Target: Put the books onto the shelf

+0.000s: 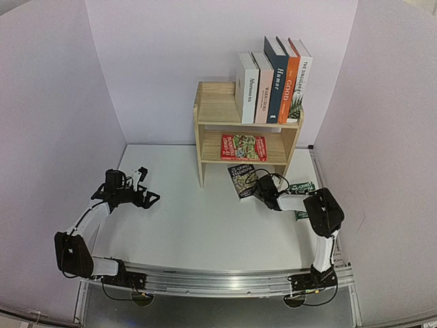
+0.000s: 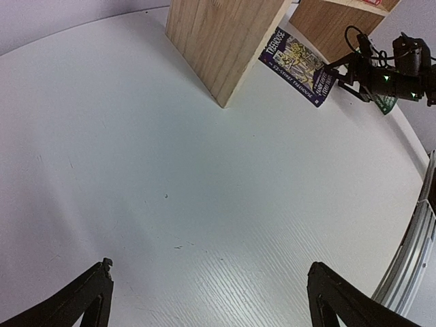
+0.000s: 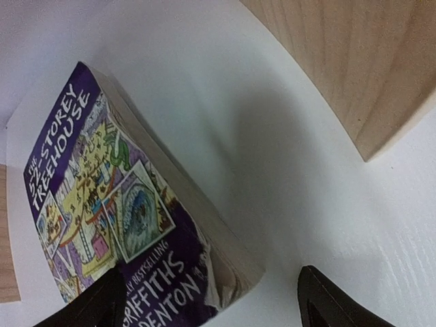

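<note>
Several books (image 1: pixel 276 82) stand upright on the top tier of the pine shelf (image 1: pixel 215 109). A red Treehouse book (image 1: pixel 243 147) lies on its lower tier. A purple Treehouse book (image 3: pixel 102 197) lies on the table in front of the shelf. My right gripper (image 3: pixel 212 272) is open astride this book's near corner, with one finger over the cover and the other (image 3: pixel 334 300) clear of the page edge. A green book (image 1: pixel 301 190) lies partly hidden under my right arm. My left gripper (image 2: pixel 210 267) hangs open over bare table, far left of the books.
The shelf's side panel (image 2: pixel 218 41) stands just beyond the purple book (image 2: pixel 300 61). White walls close in the table on three sides. A metal rail (image 1: pixel 218 280) runs along the near edge between the arm bases.
</note>
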Available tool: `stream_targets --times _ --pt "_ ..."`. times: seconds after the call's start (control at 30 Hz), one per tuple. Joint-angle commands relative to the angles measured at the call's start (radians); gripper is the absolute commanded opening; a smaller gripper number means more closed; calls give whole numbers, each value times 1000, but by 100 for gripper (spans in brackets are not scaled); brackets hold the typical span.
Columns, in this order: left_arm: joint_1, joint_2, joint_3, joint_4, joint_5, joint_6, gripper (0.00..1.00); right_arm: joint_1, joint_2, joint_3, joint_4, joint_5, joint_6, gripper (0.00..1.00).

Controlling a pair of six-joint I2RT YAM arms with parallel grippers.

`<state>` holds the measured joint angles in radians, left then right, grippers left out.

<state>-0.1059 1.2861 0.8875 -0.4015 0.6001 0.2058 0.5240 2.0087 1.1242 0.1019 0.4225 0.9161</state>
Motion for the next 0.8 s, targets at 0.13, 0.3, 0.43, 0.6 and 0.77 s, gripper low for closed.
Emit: stream_targets --times 0.13,0.3,0.43,0.6,0.77 --pt "0 -37 -1 4 4 4 99 -9 46 27 36 22 39 64" --pt "0 -38 0 7 5 7 99 -9 43 -4 36 -17 51 21" --pt "1 -38 -3 7 7 20 99 -9 5 -46 35 -102 7 0" --pt "-8 -38 -18 -6 35 137 99 -7 -50 -81 -2 -402 -125 0" --pt "-123 -17 -34 -77 -34 499 100 32 -157 -187 -62 -632 -181 0"
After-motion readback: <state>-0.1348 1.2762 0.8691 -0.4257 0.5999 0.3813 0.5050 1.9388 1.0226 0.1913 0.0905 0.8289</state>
